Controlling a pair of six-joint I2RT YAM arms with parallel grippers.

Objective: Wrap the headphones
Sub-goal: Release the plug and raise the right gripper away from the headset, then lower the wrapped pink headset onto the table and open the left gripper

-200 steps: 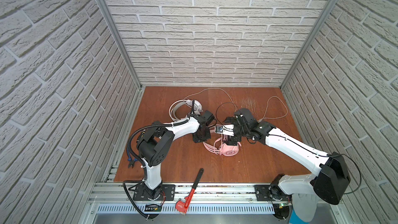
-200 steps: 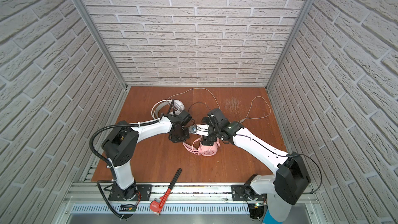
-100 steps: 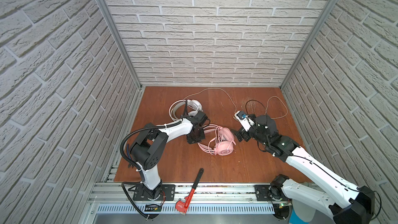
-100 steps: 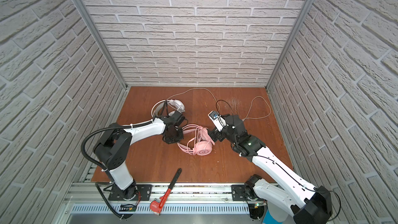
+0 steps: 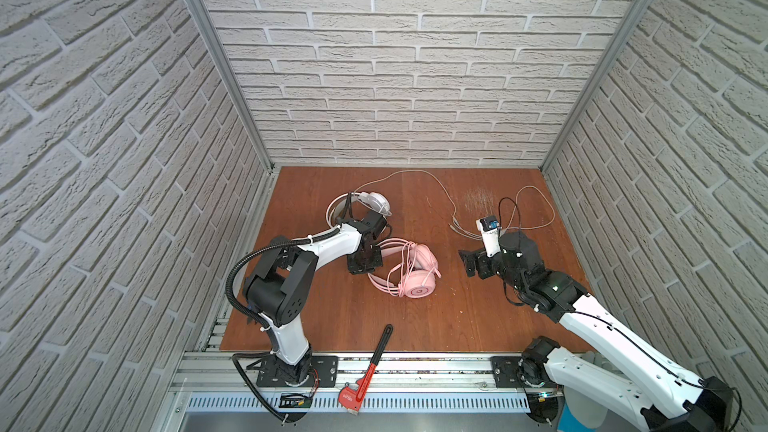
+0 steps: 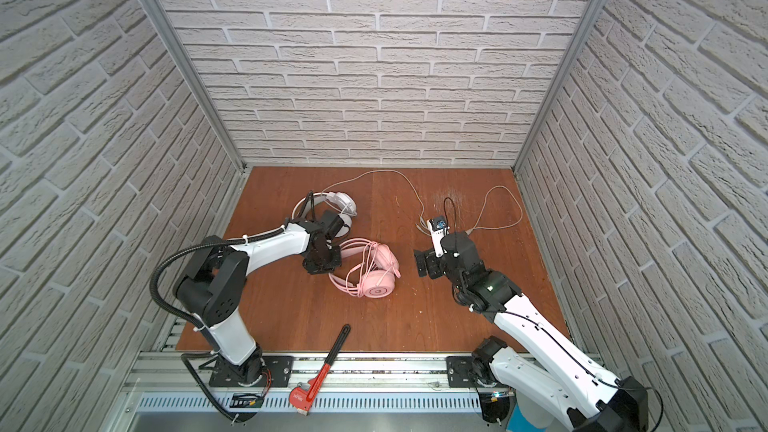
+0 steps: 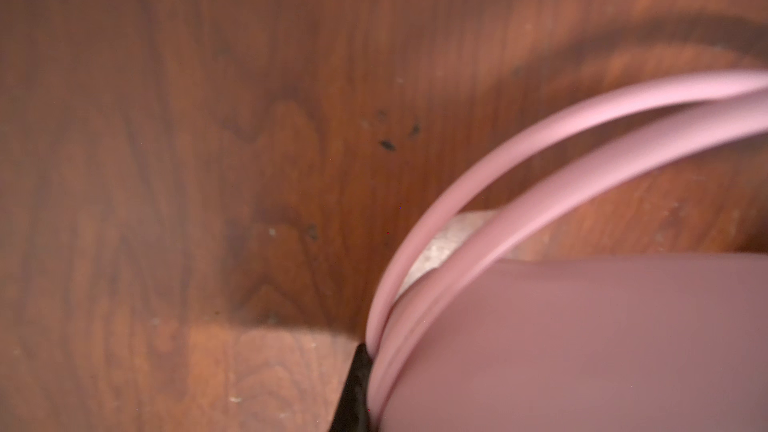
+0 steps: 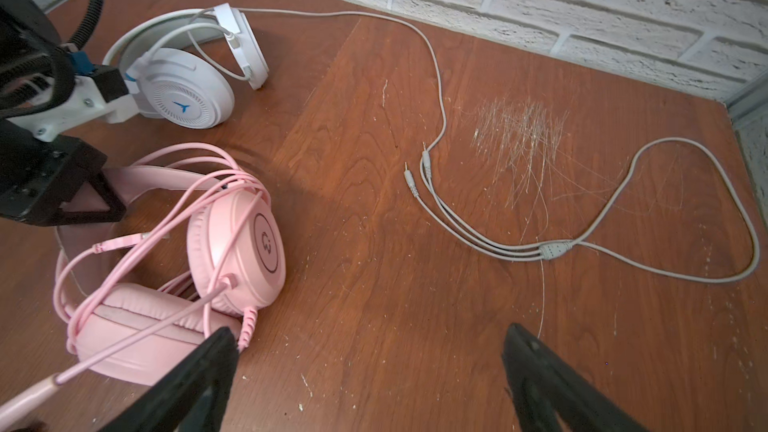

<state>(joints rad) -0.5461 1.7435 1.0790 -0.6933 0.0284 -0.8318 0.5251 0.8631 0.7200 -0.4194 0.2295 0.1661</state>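
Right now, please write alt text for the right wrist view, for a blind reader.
A pink headset, its cable looped around it, lies on a wooden table beside a white headset, whose grey cable trails loose. The right gripper is open and empty.

The left arm bends forward from its base, wrist turned down, and the left claw points downward with its jaws closed. The right arm stretches inward, its right claw aimed toward the middle, jaws spread wide.

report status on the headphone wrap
Left hand shut on pink headset, right hand open, empty. Pink cable looped round it; white headset cable loose. Pipe wrench at front edge.
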